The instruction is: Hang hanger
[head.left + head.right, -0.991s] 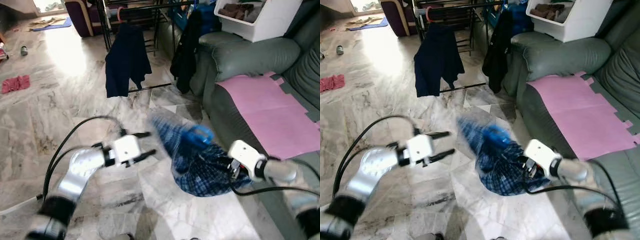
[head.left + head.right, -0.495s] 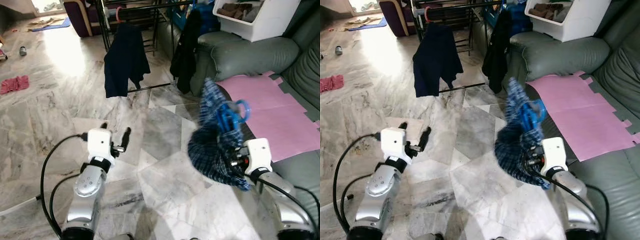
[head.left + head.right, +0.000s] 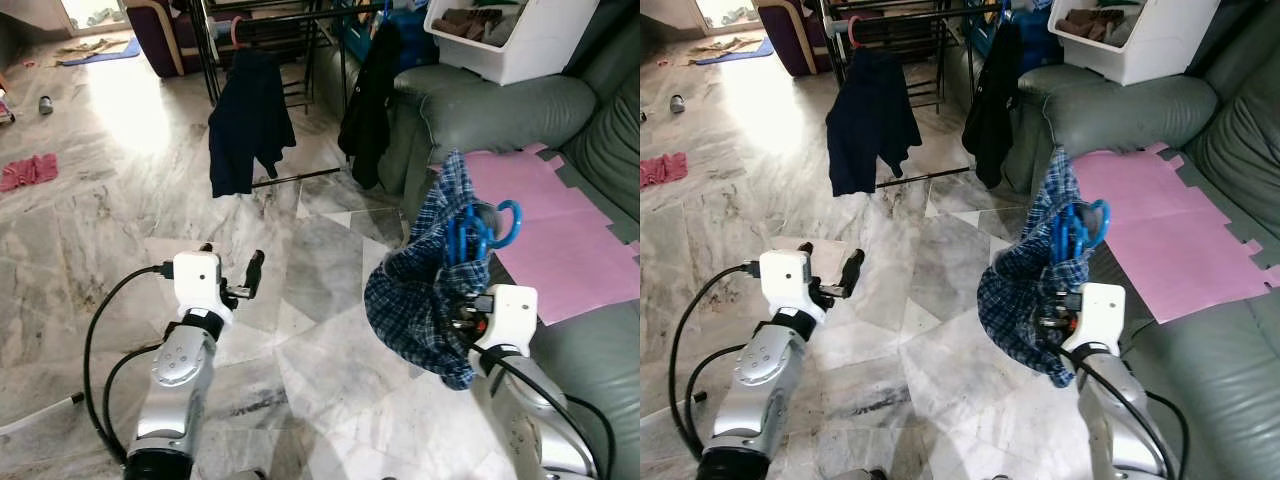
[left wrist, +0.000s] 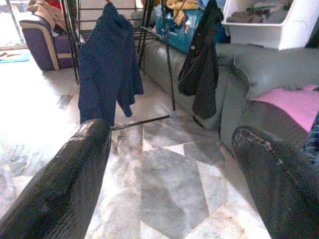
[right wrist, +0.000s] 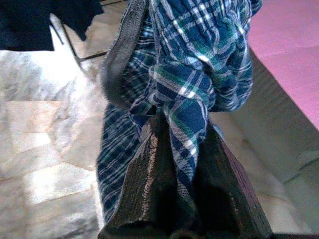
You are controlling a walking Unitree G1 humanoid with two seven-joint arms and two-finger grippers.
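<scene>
A blue plastic hanger (image 3: 482, 228) carries a blue plaid shirt (image 3: 418, 298), bunched and hanging in the air beside the sofa. My right gripper (image 5: 182, 149) is shut on a fold of that shirt, its fingers (image 5: 147, 174) pinching the cloth from below the hanger (image 3: 1077, 228). My left gripper (image 3: 232, 257) is held up over the marble floor, to the left of the shirt and open with nothing in it; its fingers (image 4: 65, 184) frame the black drying rack (image 3: 290, 15) at the back. Two garments hang there, one navy (image 3: 248, 120) and one black (image 3: 368, 95).
A grey-green sofa (image 3: 500, 110) runs along the right, with a pink sheet (image 3: 560, 215) on its seat and a white bin (image 3: 515, 40) on its arm. A red cloth (image 3: 30, 170) lies on the floor at far left. Open marble floor lies between me and the rack.
My right gripper has turned the plaid shirt and hanger from sideways to upright beside the sofa. My left arm has swung to the left and now points forward.
</scene>
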